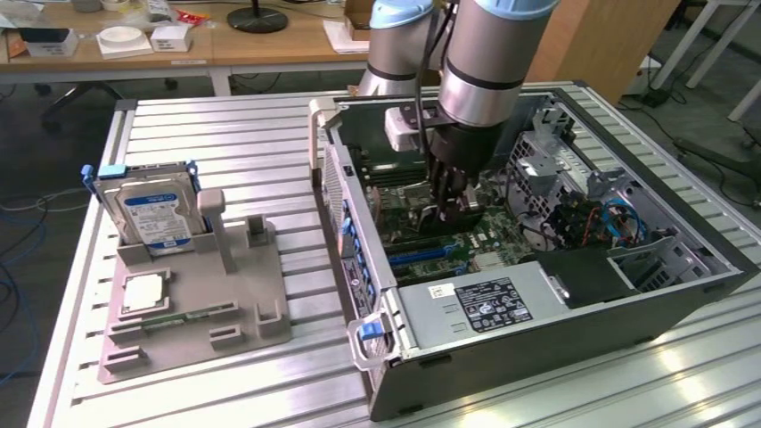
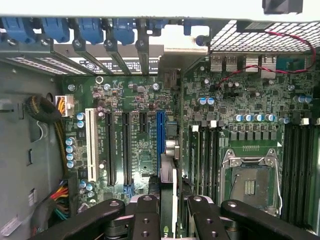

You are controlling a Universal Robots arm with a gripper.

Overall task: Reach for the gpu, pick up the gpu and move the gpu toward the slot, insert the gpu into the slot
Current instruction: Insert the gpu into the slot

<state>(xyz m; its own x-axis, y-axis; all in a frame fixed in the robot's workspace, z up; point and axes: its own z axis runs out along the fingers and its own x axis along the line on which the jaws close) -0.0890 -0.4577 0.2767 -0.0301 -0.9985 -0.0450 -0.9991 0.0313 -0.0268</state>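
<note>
In the exterior view my gripper [image 1: 450,203] reaches down inside the open computer case [image 1: 666,294], just above the motherboard. It is shut on the gpu [image 2: 168,192], which the wrist view shows edge-on as a thin dark card between the two black fingers [image 2: 145,220]. The card's lower edge hangs directly over the long blue slot [image 2: 160,142] on the green motherboard [image 2: 140,150]. I cannot tell whether the edge touches the slot. Most of the gpu is hidden by the fingers.
Black and white expansion slots [image 2: 91,145] lie beside the blue one, and an open CPU socket [image 2: 250,182] sits further along. Cable bundles [image 2: 57,197] run along the case wall. Outside the case, a hard drive [image 1: 151,209] stands in a grey fixture [image 1: 191,308].
</note>
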